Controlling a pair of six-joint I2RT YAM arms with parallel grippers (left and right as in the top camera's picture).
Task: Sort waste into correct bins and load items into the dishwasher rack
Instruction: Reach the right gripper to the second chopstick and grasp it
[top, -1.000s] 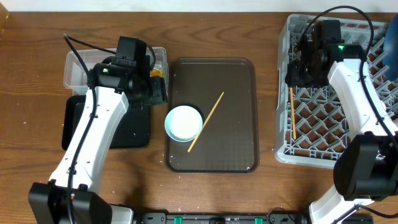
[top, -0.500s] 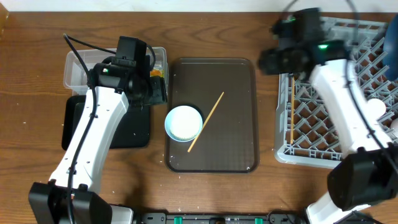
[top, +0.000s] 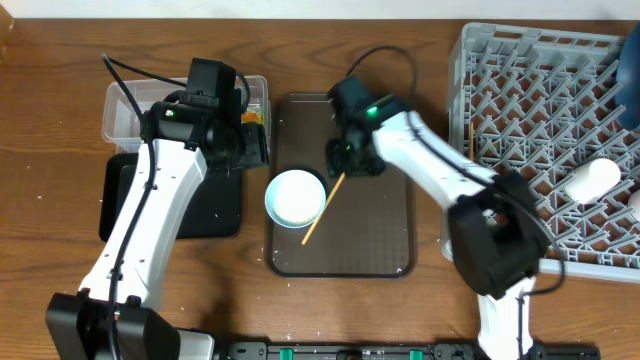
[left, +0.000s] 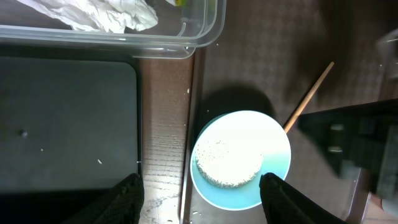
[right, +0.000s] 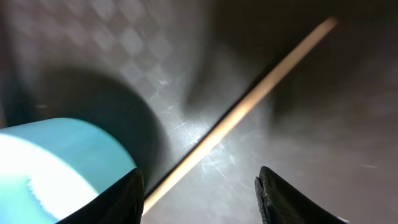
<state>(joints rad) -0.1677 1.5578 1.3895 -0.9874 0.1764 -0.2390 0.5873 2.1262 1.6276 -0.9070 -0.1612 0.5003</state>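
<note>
Now the right arm has swung off the dishwasher rack (top: 540, 100) to the serving tray (top: 385, 250); a run for the remaining chopstick is starting, I judge. Right pincer (right: 199, 199) released, jaws spread. Chopstick (right: 239, 115) lies just ahead, slanting across the gap, untouched. Pale wood, thin, flat on the tray, low end beside the blue bowl (right: 56, 168). Left pincer (left: 200, 196) also released, bowl directly beneath. Bright glare on it; view soft.

The left tool (left: 200, 190) hangs well above the table and the right tool (right: 199, 196) low, jaws spread apart.
</note>
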